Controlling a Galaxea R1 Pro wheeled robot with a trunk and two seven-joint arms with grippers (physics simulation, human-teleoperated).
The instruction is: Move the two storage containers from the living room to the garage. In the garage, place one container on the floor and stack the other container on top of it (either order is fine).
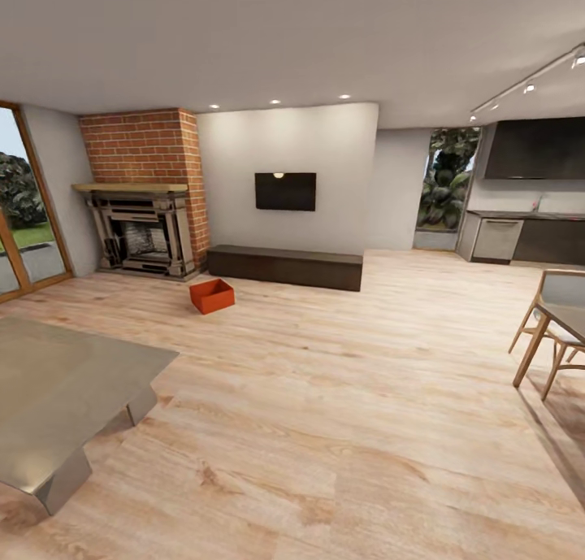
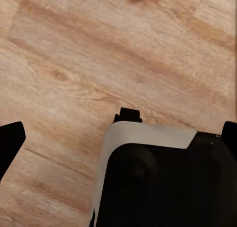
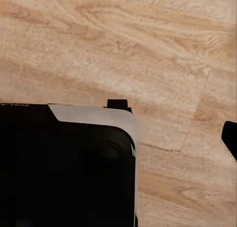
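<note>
One orange-red open-top storage container sits on the light wood plank floor of the living room, far ahead and in front of the brick fireplace. The garage is out of view. My left gripper hangs open over the planks, its black fingertips far apart at the picture's edges, with nothing between them. My right gripper is also open and empty, with one fingertip at the edge. Both hang above my own black-and-white base.
A grey coffee table stands close at the left. A low dark bench runs under the wall TV. A wooden chair and table stand at the right, with kitchen units behind. Glass doors are at the far left.
</note>
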